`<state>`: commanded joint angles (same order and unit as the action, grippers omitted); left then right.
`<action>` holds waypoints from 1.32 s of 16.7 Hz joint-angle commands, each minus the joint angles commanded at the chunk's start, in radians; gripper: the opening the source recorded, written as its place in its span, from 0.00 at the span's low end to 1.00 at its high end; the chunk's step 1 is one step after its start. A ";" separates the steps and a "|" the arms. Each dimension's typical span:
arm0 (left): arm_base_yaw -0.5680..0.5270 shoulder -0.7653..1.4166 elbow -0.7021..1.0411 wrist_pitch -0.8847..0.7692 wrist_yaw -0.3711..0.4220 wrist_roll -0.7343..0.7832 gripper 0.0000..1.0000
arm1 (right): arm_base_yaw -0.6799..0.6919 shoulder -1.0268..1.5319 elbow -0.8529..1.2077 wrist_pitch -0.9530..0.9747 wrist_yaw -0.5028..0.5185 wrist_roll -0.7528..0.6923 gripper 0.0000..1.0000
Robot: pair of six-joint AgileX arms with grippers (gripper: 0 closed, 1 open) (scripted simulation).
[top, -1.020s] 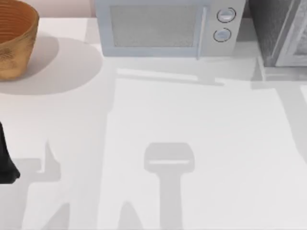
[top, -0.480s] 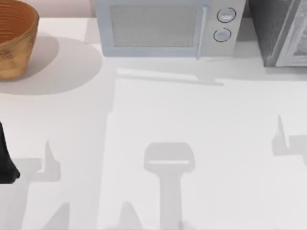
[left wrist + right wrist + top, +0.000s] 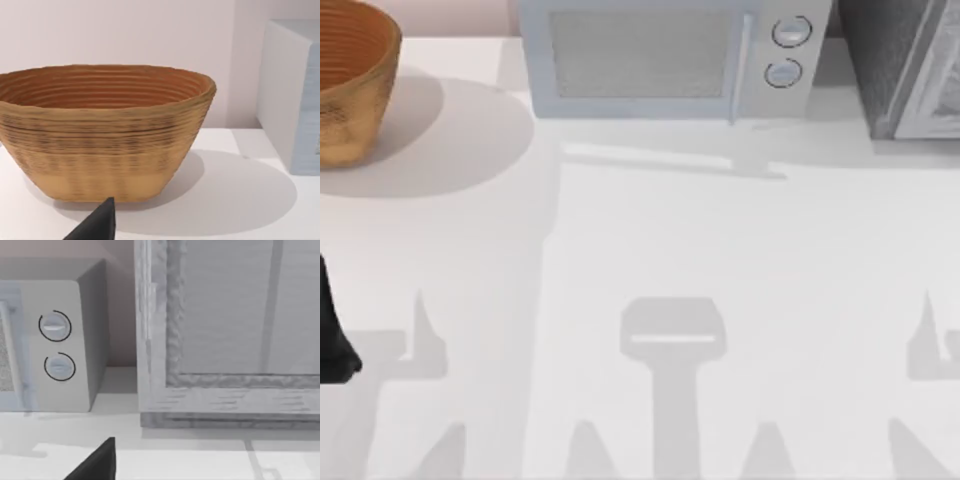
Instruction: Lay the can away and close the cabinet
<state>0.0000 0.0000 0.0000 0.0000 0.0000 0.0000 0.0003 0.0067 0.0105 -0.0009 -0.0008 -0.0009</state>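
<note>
White tabletop point(image 3: 650, 240) lay beneath both arms. The right gripper point(image 3: 97, 464), closure indeterminate, sat near-right and faced the cabinet point(image 3: 225, 340) at far right; the right arm was the nearer to it. The left gripper point(image 3: 97, 225), closure likewise indeterminate, was parked near-left, facing the basket point(image 3: 100, 130). Position of the can could not be determined. The right wrist view resolved the cabinet's framed front beside the microwave point(image 3: 55, 340); the top view gave its corner.

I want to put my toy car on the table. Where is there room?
The wide middle and front of the table is bare, bordered by the microwave at the back, the basket at the back left and the cabinet at the back right. The back row is crowded. The left arm sits at the left edge.
</note>
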 joint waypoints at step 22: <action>0.000 0.000 0.000 0.000 0.000 0.000 1.00 | -0.590 0.894 0.201 0.695 -0.586 0.013 1.00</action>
<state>0.0000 0.0000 0.0000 0.0000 0.0000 0.0000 -0.5899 0.9010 0.2112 0.6937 -0.5872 0.0121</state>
